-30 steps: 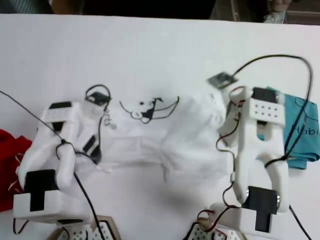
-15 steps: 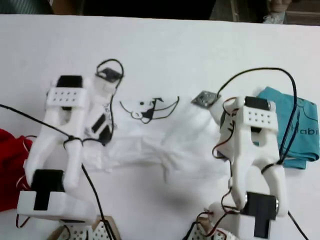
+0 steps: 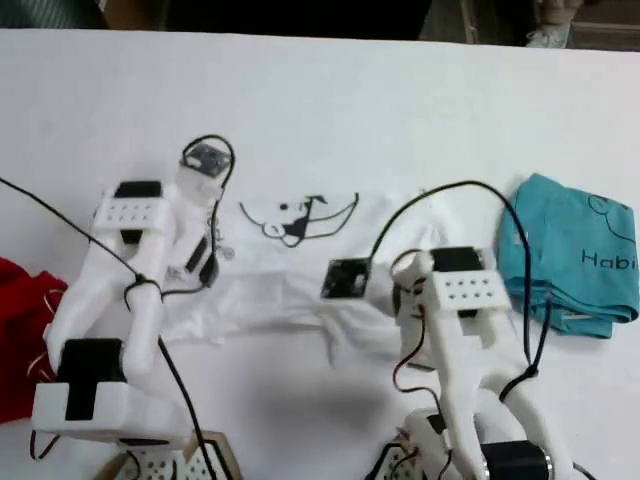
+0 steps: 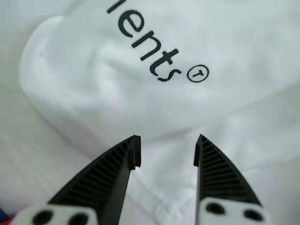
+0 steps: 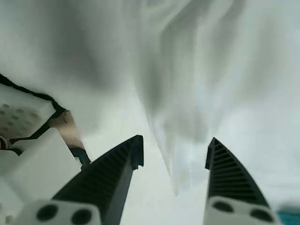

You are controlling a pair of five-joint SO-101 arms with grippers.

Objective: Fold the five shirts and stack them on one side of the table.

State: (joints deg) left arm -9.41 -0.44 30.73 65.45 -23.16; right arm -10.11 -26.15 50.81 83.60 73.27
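Note:
A white shirt (image 3: 290,265) with a black line drawing lies crumpled across the table's middle. My left gripper (image 4: 166,152) hangs open just above its left part, beside small black print (image 4: 157,54), with nothing between its fingers. In the high view that gripper (image 3: 200,255) sits at the shirt's left end. My right gripper (image 5: 173,154) is open too, straddling a raised fold of the white shirt (image 5: 173,108) without clamping it. A folded teal shirt (image 3: 575,255) lies at the right. A red shirt (image 3: 20,330) lies at the left edge.
The right arm (image 3: 455,300) stands over the shirt's front right part, and its black cable (image 3: 470,185) loops above the cloth. The far half of the white table (image 3: 320,100) is bare. Both arm bases line the front edge.
The right arm swung left and toward the front, from beside the teal shirt to the white shirt's middle right, uncovering the teal shirt. The left arm shifted farther back.

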